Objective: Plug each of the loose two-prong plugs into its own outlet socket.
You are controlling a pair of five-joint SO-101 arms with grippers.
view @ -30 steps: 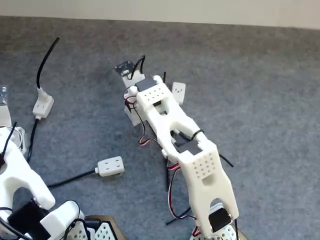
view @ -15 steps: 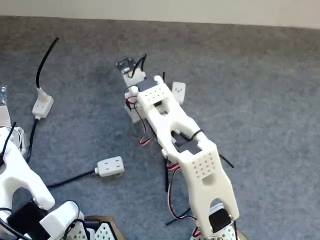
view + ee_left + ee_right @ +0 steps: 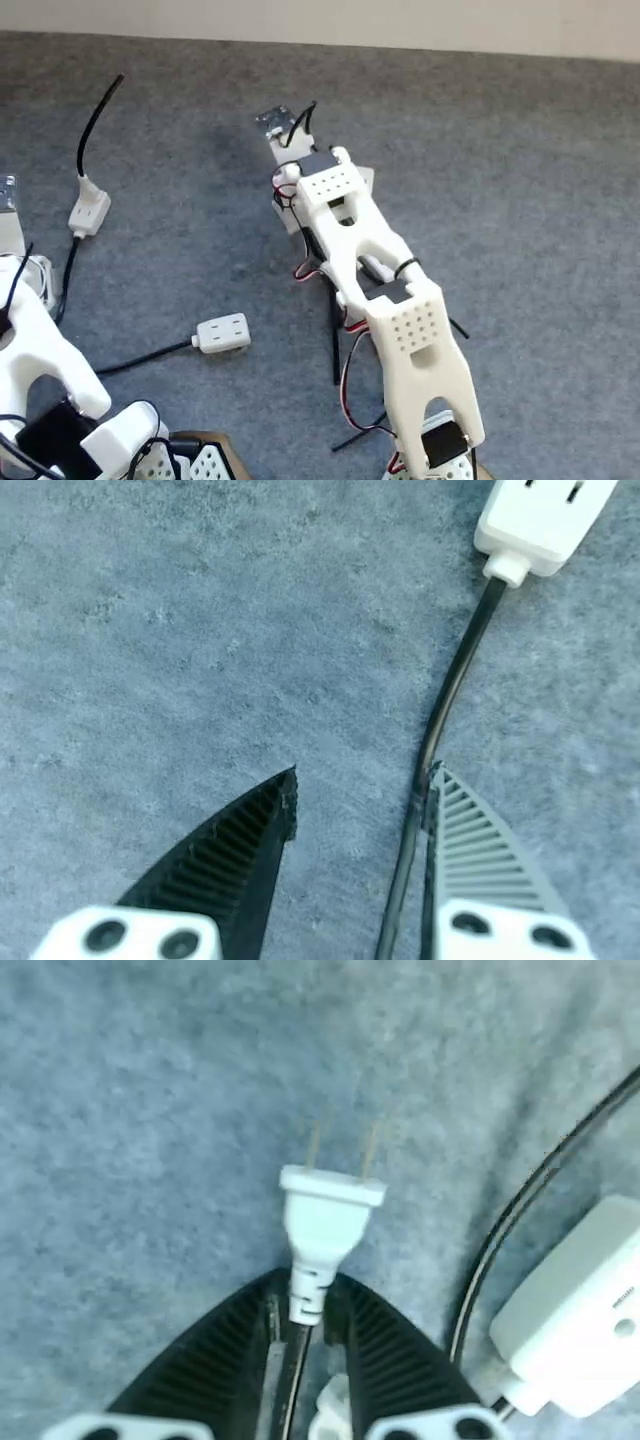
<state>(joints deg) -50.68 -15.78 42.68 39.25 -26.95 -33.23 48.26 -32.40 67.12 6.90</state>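
Item: white two-prong plug, prongs bare and pointing away from the right gripper, lying low over the grey carpet. Hold: the black fingers are closed narrowly on the plug's strain relief, where its cord begins, and the plug body projects clear of the fingertips. Adjacent: a white outlet socket block sits just beside the same gripper, with a thin black cord passing between block and fingers. The plug is apart from the block, not inserted. Carrier: right arm, stretched out across the middle of the carpet in the high view, wrist toward the far side. Further sockets on the carpet: centre-left socket, flat, with a black lead running toward the near-left corner. Far-left socket, with a black cord curving off toward the far edge and another trailing toward the near side. Both are well apart from the right arm. Second carrier: left arm, at the near-left corner. Left gripper: fingers part open, one black and one grey, holding nothing. A black socket lead runs just beside the grey finger to a white socket ahead of the left gripper. This is the far-left socket.
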